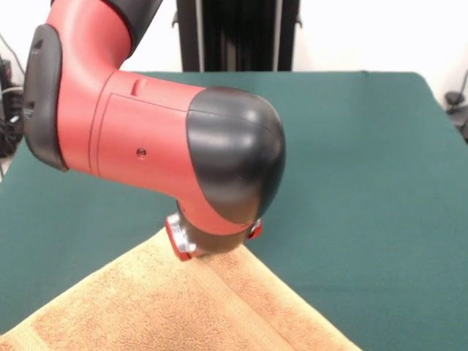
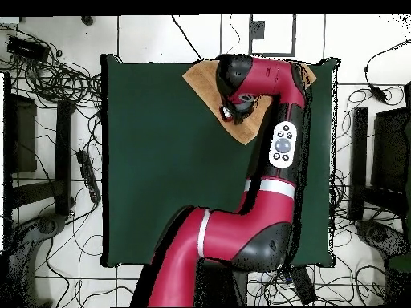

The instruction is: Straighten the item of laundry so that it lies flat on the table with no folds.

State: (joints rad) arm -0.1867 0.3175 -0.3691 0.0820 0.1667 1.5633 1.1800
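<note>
A: One towel, orange-tan, lay at the table's edge farthest from the pedestal, set diagonally, one corner pointing back toward the pedestal.

B: And the gripper?

A: It was down at that corner, touching or just above the towel. It had been told to close, but whether it was closed on cloth could not be told.

B: Why reach so far across?

A: Likely because the towel sat well away from the pedestal; overhead, the arm stretched nearly the whole table to meet it.

B: Was the towel flat?

A: Partly judged. A paler band ran from the corner and the pile looked smooth, but the arm covered part of the towel.
</note>
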